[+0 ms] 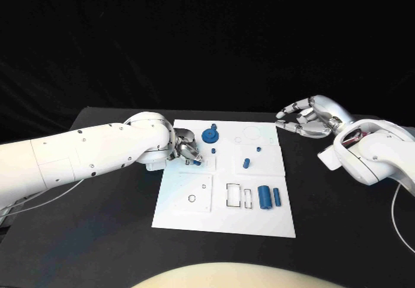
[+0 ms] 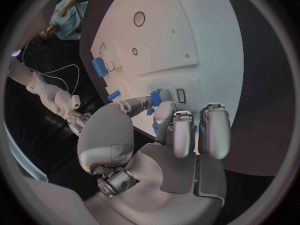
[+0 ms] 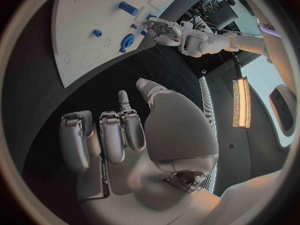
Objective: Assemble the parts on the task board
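The white task board (image 1: 223, 207) lies in the middle of the black table. My left hand (image 1: 188, 150) hovers low over the board's far left area, fingers curled, pinching a small blue part (image 2: 160, 96) at its fingertips. A blue round knob part (image 1: 211, 134) stands just beyond that hand. On the board lie a blue peg (image 1: 247, 162), a tiny blue piece (image 1: 258, 147), a thick blue cylinder (image 1: 264, 197) and a thinner one (image 1: 277, 195). My right hand (image 1: 307, 117) hangs above the table off the board's far right corner, fingers loosely bent and apart, holding nothing.
The board has rectangular slots (image 1: 234, 195) beside the cylinders and a raised plate with holes (image 1: 192, 193) at the near left. The right wrist view shows the board (image 3: 81, 25) and my left hand (image 3: 164, 30) at a distance. Bare black table surrounds the board.
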`<state>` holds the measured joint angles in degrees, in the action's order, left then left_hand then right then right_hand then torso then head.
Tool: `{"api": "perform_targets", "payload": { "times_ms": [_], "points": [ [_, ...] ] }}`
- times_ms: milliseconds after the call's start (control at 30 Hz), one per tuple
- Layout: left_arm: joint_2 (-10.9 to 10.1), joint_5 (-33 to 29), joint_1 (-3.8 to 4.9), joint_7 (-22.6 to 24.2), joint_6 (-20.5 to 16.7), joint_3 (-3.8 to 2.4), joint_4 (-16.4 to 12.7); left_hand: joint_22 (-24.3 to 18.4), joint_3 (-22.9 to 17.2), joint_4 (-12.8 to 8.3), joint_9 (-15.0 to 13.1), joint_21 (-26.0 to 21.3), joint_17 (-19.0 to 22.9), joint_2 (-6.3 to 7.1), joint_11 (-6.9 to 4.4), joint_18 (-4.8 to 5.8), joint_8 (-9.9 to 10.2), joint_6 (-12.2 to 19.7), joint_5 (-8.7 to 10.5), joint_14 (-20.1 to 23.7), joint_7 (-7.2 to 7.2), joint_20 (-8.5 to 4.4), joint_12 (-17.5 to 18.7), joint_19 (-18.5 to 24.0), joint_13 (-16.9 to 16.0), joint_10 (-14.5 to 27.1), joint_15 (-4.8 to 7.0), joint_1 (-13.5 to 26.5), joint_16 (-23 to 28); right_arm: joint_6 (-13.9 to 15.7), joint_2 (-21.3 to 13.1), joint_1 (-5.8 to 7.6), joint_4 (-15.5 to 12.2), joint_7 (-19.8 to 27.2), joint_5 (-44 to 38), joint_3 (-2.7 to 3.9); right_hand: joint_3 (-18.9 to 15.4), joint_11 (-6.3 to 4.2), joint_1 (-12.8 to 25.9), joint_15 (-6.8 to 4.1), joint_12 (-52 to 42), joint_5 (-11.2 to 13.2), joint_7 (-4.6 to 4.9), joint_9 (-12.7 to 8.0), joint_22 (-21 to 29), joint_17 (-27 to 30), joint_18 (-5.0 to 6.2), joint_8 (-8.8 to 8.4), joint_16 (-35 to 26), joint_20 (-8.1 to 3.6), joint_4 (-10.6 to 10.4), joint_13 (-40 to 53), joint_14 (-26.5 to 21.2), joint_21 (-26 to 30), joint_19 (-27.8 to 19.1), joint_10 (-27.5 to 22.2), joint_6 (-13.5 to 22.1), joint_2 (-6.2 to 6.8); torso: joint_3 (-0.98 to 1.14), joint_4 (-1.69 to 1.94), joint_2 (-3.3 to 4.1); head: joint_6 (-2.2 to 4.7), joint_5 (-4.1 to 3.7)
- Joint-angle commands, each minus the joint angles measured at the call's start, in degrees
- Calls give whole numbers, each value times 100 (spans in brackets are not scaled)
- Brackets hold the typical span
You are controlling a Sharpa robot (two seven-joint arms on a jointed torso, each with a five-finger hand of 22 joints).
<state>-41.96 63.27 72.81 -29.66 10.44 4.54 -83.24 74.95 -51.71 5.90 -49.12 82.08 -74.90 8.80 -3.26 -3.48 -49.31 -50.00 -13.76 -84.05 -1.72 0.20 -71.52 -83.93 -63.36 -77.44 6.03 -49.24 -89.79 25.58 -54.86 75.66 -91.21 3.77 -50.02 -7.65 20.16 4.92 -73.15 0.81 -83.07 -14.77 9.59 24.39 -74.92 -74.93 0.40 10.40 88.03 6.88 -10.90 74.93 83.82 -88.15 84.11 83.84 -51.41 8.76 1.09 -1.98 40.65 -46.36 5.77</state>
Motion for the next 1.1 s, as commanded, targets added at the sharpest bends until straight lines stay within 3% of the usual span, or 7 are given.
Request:
{"api": "perform_targets", "payload": {
  "times_ms": [33,733,1100],
  "points": [
    [31,-197,-34,-21,156,28,-12,75,-323,-380,-13,30,-1510,-258,-18,46,-25,-121,-32,-595,134,-46,-30,-44,8,-26,44,-224,-21,-67,0,-4,-5,20,-18,0,-1,-40,64,-41,6,-30,-25,5,-1384,-823,21,21,-33,-32,-35,815,464,32,445,20,-15,-7,5,-2,3,2,0],
    [106,-314,-31,-37,148,27,71,90,-419,-579,-13,34,-1510,-329,1,49,-16,-76,-43,-595,106,-40,35,-47,93,19,30,-398,-21,-84,1,-4,-3,9,-23,0,-1,-40,64,-41,6,-30,-25,5,-1384,-823,21,21,-33,-32,-35,815,464,32,445,20,-15,-7,5,-3,0,-2,-9],
    [115,-704,-13,-38,301,26,172,123,-371,-684,6,48,-1510,-270,-2,54,-25,-184,-469,-595,114,-29,-19,-56,27,-65,26,-449,-21,-90,-4,-4,-5,-3,-28,0,-1,-40,64,-41,6,-30,-25,5,-1384,-823,21,21,-33,-32,-35,815,464,32,445,20,-15,-7,3,-1,2,-10,-19]
  ]
}}
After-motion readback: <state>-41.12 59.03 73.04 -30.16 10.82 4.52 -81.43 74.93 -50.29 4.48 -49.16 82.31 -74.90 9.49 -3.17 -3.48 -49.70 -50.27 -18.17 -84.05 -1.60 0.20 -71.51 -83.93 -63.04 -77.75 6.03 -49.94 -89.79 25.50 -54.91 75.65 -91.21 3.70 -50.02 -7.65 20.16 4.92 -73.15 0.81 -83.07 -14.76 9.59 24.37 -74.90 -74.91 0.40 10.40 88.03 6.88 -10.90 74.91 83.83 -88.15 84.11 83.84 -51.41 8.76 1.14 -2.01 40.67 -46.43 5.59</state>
